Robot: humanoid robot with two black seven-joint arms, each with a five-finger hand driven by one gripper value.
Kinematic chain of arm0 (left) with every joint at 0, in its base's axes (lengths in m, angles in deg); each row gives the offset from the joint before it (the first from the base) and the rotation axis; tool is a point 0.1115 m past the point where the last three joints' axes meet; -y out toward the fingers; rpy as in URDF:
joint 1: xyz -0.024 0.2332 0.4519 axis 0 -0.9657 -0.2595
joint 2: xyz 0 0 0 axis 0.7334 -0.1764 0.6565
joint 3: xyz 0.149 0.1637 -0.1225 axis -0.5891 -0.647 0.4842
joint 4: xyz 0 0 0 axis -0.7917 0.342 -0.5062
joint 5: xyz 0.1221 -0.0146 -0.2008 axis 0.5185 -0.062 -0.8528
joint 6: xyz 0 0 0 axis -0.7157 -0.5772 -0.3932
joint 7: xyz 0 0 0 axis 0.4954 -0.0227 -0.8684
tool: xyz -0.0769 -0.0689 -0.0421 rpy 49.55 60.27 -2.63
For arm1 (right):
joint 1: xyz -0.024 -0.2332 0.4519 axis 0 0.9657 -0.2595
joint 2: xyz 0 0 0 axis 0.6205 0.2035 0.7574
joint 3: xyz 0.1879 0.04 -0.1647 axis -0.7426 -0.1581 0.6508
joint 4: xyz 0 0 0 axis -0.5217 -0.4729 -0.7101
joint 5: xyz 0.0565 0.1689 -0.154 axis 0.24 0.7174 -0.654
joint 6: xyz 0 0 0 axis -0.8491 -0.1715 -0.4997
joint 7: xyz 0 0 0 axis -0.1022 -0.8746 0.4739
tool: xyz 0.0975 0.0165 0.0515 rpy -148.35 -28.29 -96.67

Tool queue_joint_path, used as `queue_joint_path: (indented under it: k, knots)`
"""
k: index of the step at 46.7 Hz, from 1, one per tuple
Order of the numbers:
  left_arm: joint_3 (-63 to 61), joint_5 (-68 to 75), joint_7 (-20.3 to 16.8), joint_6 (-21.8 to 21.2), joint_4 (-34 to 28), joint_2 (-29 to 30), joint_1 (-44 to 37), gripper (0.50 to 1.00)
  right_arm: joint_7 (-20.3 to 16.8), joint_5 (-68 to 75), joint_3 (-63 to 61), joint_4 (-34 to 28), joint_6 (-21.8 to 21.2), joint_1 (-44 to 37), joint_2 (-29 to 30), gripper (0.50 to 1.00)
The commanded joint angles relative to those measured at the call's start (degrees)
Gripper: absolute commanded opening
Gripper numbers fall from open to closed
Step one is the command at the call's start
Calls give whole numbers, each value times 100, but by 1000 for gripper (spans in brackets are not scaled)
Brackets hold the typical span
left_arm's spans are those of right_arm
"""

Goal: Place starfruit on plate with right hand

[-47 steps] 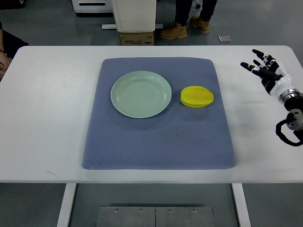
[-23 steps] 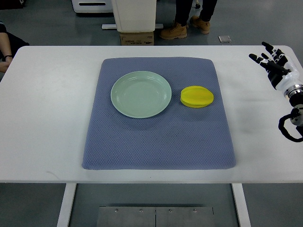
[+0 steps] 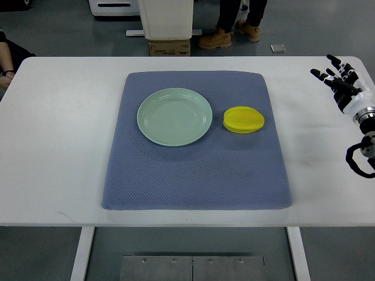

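Yellow starfruit (image 3: pixel 244 120) lies on the blue mat (image 3: pixel 193 175), just right of the empty green plate (image 3: pixel 174 116). Right hand (image 3: pixel 344 88), fingers spread and empty, has drifted farther toward the desk (image 3: pixel 58 146) edge; approach not begun.

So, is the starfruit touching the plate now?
Apart. The top view shows a strip of blue mat between the starfruit and the rim of the plate.
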Motion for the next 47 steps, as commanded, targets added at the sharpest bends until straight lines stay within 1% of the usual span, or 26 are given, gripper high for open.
queue_joint_path:
  k: [1, 6, 12, 17, 22, 25, 42, 47]
  knots:
    - [0, 0, 2, 1, -2, 0, -2, 1000, 10, -11, 16, -43, -30, 6, -14, 1000]
    - [0, 0, 2, 1, -2, 0, 6, 1000, 10, -63, 42, -61, -126, -12, -40, 1000]
    - [0, 0, 2, 1, -2, 0, -2, 1000, 1, -116, 121, -122, -126, -38, -145, 1000]
    - [0, 0, 1, 1, -2, 0, -2, 1000, 62, -327, 314, -578, -91, -3, -417, 1000]
    - [0, 0, 2, 1, -2, 0, -2, 1000, 396, -651, 499, -1229, -30, 50, -822, 1000]
    - [0, 0, 1, 1, -2, 0, -2, 1000, 484, -871, 595, -1502, 58, 50, -1006, 1000]
    - [0, 0, 2, 1, -2, 0, -2, 1000, 493, -2014, 1167, -2389, 137, 23, -1385, 1000]
    - [0, 0, 2, -8, -2, 0, -2, 1000, 493, -2374, 1351, -2531, 207, -29, -1429, 1000]
